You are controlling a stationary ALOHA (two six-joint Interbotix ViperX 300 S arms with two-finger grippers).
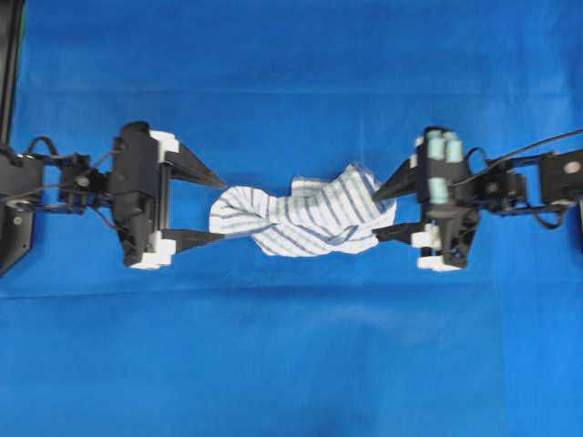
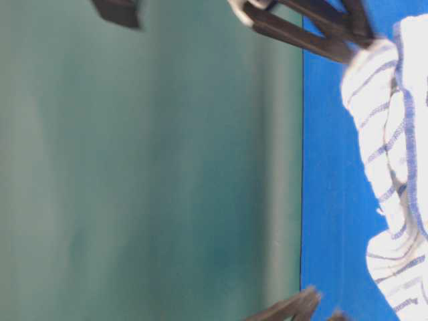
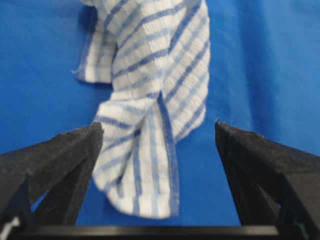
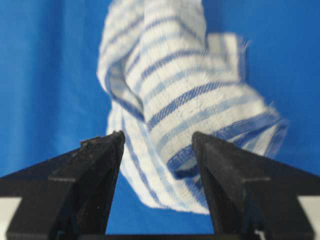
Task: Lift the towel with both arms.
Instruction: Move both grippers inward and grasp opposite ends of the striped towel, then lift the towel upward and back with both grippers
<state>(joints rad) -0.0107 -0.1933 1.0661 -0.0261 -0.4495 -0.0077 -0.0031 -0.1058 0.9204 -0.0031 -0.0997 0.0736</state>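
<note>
A plain blue table cover (image 1: 291,364) fills the overhead view, with creases running across it above and below the middle. On it lies one towel (image 1: 305,217), white with thin blue stripes, bunched and twisted into a loose knot at the centre. Its long axis runs left to right across the overhead view, one end toward each arm. There are two grippers, one on each side. The left gripper (image 1: 217,209) points right, its jaws spread wide, both tips at the towel's left end and closed on nothing. The right gripper (image 1: 381,214) points left, jaws likewise parted, with the towel's right end lying between the tips. Neither one clamps the cloth.
</note>
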